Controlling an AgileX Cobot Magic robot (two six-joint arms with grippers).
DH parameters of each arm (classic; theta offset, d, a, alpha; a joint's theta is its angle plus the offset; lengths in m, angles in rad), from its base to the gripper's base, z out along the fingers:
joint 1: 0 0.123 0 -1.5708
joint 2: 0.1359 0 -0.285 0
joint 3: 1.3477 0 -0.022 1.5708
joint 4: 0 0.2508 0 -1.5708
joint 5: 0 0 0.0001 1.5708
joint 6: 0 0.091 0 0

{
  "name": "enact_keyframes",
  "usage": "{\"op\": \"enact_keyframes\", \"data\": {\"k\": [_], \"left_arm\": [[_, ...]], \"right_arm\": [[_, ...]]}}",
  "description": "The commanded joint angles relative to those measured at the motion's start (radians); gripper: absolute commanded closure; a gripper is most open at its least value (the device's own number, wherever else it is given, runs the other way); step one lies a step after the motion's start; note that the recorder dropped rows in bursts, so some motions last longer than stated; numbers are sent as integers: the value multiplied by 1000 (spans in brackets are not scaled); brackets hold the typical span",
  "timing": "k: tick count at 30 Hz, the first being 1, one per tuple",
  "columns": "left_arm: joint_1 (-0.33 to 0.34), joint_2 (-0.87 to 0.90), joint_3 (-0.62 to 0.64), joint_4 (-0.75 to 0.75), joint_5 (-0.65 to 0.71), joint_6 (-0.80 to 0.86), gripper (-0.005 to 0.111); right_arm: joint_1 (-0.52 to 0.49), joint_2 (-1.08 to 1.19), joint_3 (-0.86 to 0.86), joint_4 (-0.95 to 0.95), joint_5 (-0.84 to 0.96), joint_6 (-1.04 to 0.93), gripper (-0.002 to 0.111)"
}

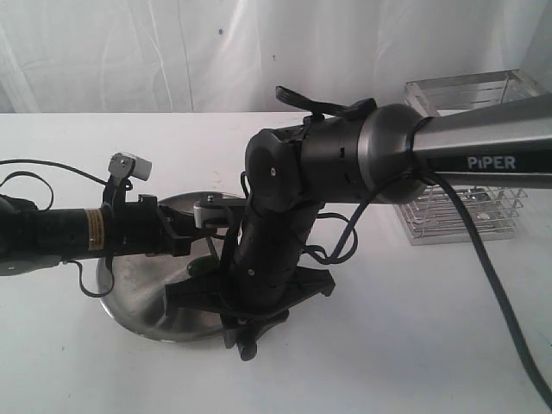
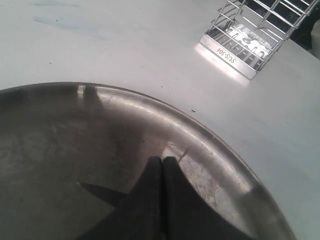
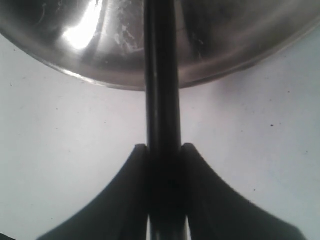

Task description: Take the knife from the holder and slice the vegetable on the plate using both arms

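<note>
The steel plate point(image 1: 138, 297) lies at the front left of the table. On it, a small dark green bit of the vegetable point(image 1: 200, 268) peeks out beside the right arm; the rest is hidden. My right gripper point(image 3: 163, 150) is shut on the knife's black handle point(image 3: 162, 75), which reaches over the plate's rim point(image 3: 90, 75). In the exterior view this gripper point(image 1: 246, 332) sits at the plate's near edge. My left gripper point(image 2: 162, 161) hangs shut over the plate point(image 2: 60, 150) with nothing seen between its fingers. A dark pointed shape point(image 2: 100, 192), possibly the blade tip, lies beside it.
The chrome wire holder point(image 1: 466, 211) stands at the back right, partly behind the grey PiPER link point(image 1: 483, 147); the left wrist view shows it too point(image 2: 250, 35). A black cable point(image 1: 492, 276) trails over the white table at the right. A white curtain backs the scene.
</note>
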Motion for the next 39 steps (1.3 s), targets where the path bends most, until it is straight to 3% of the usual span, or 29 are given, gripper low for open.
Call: {"op": "enact_keyframes", "data": {"k": [1, 7, 16, 26, 34, 39], "left_arm": [[-4, 13, -3, 8, 9, -4, 107], [-4, 50, -3, 12, 28, -1, 107], [-4, 50, -3, 104, 331, -169, 107], [-1, 50, -3, 77, 237, -166, 107], [58, -33, -3, -12, 131, -171, 107], [27, -32, -3, -44, 15, -106, 107]], "right_arm": [[0, -3, 2, 5, -1, 5, 108], [0, -3, 2, 5, -1, 5, 108], [0, -3, 2, 3, -5, 5, 108], [13, 62, 2, -5, -26, 5, 108], [15, 62, 2, -3, -18, 5, 108], [15, 62, 2, -3, -16, 5, 108]]}}
